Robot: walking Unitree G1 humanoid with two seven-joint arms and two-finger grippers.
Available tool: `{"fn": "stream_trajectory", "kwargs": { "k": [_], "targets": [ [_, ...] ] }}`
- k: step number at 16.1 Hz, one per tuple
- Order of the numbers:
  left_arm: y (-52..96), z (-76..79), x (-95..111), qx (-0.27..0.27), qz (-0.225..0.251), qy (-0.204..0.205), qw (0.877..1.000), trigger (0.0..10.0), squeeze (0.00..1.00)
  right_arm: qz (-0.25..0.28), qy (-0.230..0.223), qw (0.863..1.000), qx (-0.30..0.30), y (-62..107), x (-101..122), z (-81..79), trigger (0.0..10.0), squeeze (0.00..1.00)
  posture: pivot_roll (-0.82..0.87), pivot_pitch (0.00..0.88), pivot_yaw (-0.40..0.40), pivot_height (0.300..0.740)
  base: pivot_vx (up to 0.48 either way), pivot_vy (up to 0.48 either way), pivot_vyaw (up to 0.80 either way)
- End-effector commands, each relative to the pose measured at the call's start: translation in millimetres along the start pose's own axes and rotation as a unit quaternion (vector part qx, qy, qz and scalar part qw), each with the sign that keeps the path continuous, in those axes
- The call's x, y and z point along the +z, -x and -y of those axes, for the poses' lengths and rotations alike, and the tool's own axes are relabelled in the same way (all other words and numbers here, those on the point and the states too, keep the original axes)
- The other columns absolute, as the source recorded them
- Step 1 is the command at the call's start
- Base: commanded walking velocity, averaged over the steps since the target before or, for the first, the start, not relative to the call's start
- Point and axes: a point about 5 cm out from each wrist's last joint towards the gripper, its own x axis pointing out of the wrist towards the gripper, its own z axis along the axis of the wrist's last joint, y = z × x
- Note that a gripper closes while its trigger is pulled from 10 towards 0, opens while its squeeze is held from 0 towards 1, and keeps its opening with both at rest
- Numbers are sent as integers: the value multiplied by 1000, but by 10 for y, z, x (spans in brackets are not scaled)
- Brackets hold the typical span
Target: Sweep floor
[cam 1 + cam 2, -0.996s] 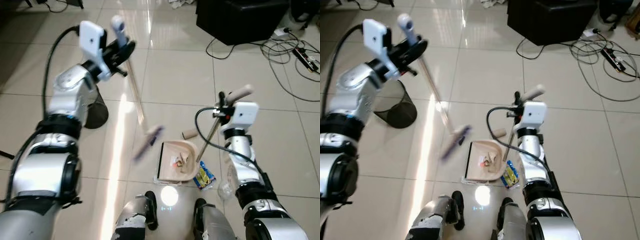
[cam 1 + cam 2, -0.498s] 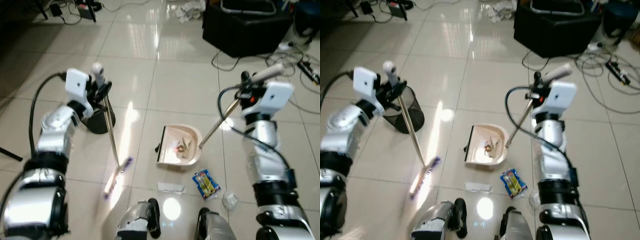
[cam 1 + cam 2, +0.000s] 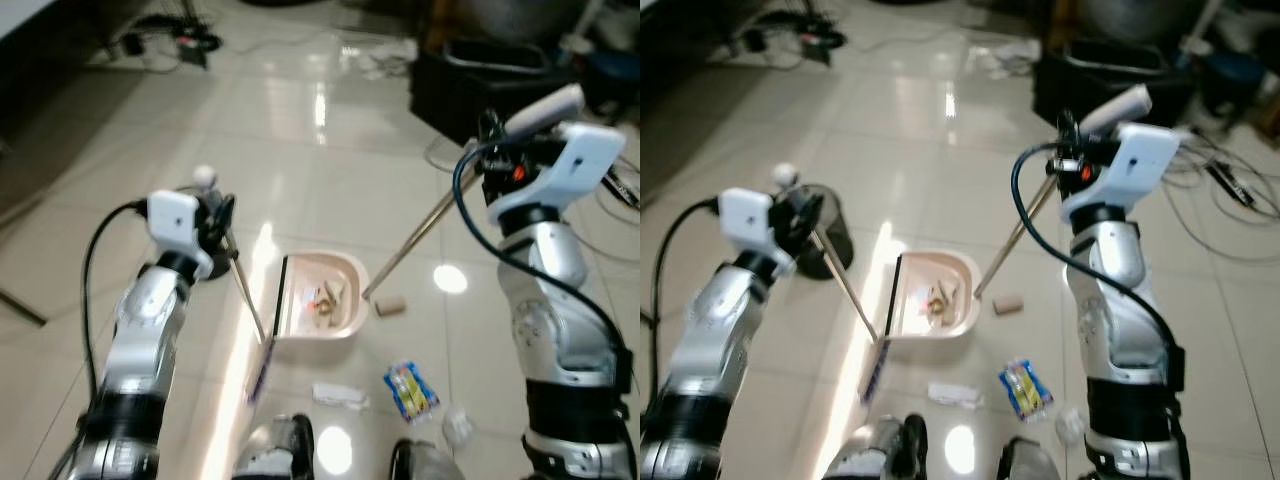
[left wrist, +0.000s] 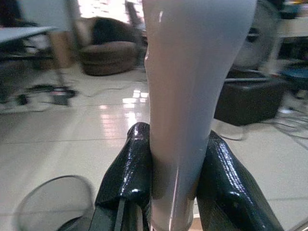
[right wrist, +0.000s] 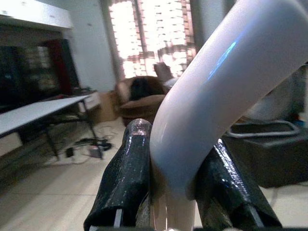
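Observation:
My left gripper (image 3: 216,214) is shut on the top of a broom's pale handle (image 4: 179,96), with black fingers (image 4: 126,179) on both sides. The broom slants down to its purple-bristled head (image 3: 261,366), which rests on the floor at the left edge of the beige dustpan (image 3: 346,266). The pan is held up off the tiles with scraps (image 3: 326,298) inside. My right gripper (image 3: 494,136) is raised high and shut on the dustpan's white curved grip (image 5: 211,91). Its metal rod (image 3: 410,240) slopes down to the pan.
A cork-like roll (image 3: 390,307), a blue-yellow packet (image 3: 408,389), a white paper scrap (image 3: 340,396) and crumpled plastic (image 3: 458,426) lie on the tiles near my feet (image 3: 290,452). A black mesh bin (image 3: 833,240) stands behind the left arm. A black case (image 3: 480,80) and cables (image 3: 1230,180) lie far right.
The camera has shifted. The broom head has swept right across the floor up to the dustpan's left edge. My right arm has risen with the dustpan handle.

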Motion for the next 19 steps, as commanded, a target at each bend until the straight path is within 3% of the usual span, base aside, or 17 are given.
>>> {"fn": "stream_trajectory", "kwargs": {
  "k": [1, 7, 11, 17, 19],
  "targets": [
    [8, -45, 122, 13, 19, -26, 999, 10000, 0, 31, -24, 999, 3, -34, 194, -30, 10000, 0, 26, 59, 56, 740, 0, 0, 800],
    [48, -99, 182, 25, 8, -55, 998, 10000, 0, 35, -45, 998, -19, -78, 326, 62, 10000, 0, 18, 55, 74, 740, 0, 0, 800],
    [19, -49, 146, 31, 4, -46, 998, 10000, 0, 31, -54, 998, -23, -72, 323, 36, 10000, 0, 14, 52, 69, 740, 62, 0, 730],
    [-14, 84, 122, 26, 4, -30, 999, 10000, 0, 33, -45, 998, -12, -130, 371, -7, 10000, 0, 14, 57, 58, 740, 317, 0, 0],
    [-17, 118, 135, 19, 8, -27, 999, 10000, 0, 33, -41, 999, -4, -154, 379, -43, 10000, 0, 15, 63, 57, 740, 399, 0, 622]
  ]
}}
